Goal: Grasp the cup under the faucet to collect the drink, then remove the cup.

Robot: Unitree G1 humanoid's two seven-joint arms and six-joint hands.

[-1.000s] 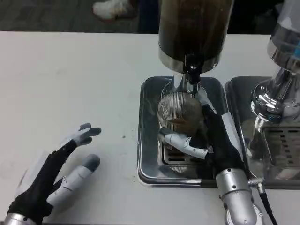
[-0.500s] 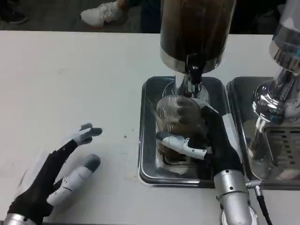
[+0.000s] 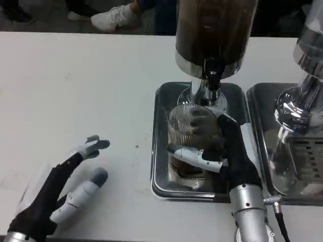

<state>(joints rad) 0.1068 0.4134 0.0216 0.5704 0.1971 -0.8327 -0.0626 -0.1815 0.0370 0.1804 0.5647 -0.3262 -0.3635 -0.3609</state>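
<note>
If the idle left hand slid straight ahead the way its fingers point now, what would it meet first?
Probably the side wall of the shiny metal drip tray. The left hand points up and to the right across bare white table; depth is uncertain, so it might pass behind the tray.

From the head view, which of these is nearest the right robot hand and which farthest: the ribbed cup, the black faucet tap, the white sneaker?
1. Ribbed cup: held in the right robot hand, on the metal tray.
2. Black faucet tap: just above the cup, on the dark drink dispenser.
3. White sneaker: on the floor beyond the table's far edge, upper left.
</note>
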